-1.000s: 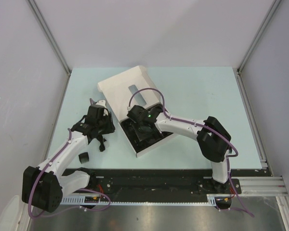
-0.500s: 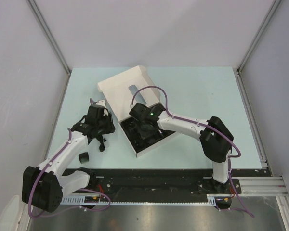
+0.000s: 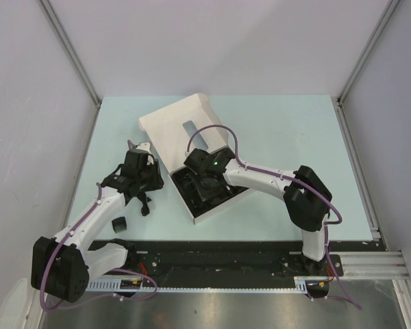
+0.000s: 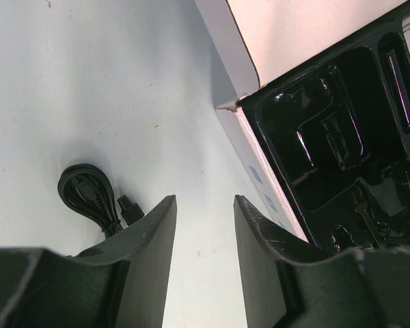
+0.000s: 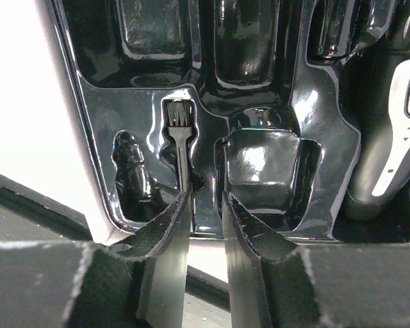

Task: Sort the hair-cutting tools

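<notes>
- From above: the right gripper [image 3: 204, 184] is down over the black tray [image 3: 188, 195] of the white box [image 3: 175, 123]. The left gripper [image 3: 140, 179] hangs over the table [image 3: 281, 137] just beside the box. A small black piece, a comb guard [image 3: 118, 224] by its look, lies apart near the left arm.
- Left wrist: its fingers [image 4: 150, 232] stand apart and grasp nothing. The coiled cable [image 4: 87, 193] lies on the table just to their left. Going straight down from here would likely miss the coil or only clip its plug.
- Right wrist: the fingers [image 5: 169, 232] are slightly parted, with the gap empty. The brush [image 5: 180, 133] lies in its tray slot, its handle end at one fingertip, not between the two. The clipper [image 5: 389, 137] sits in its recess to the right. Pulling away could snag the handle and flick the brush out of the slot.
</notes>
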Controlling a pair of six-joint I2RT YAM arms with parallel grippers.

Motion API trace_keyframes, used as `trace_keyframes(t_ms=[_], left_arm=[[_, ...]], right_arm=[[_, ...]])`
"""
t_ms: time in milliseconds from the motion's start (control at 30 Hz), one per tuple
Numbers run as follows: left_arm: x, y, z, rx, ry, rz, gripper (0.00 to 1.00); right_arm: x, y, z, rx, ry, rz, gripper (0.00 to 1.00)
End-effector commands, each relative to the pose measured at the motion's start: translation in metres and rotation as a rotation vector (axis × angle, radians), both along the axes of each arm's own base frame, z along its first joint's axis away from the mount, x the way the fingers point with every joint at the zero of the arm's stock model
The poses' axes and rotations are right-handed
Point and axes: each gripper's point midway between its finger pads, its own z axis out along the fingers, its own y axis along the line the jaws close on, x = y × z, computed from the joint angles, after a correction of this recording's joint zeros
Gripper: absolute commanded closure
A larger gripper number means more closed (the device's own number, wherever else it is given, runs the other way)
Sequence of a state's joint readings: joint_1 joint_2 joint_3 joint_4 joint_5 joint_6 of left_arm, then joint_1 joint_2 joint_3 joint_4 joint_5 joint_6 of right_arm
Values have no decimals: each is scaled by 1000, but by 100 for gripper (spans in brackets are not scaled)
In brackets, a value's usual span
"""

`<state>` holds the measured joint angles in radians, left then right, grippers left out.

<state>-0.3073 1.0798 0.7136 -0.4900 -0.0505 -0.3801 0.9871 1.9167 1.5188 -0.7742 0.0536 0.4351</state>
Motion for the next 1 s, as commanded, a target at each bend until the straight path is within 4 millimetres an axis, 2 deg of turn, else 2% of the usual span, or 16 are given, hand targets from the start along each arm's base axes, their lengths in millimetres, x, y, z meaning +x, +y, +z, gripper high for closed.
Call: trace_keyframes(t_ms=[0, 333, 967], left_arm=[[2, 2, 1, 20, -6, -3, 55], [2, 3, 1, 20, -7, -2, 55], [2, 3, 1, 21, -8, -2, 55]], right_arm=[[-4, 0, 7, 14, 5, 12, 70], [-7, 0, 4, 10, 18, 22, 70], [-18, -4, -15, -39, 50, 43, 68]])
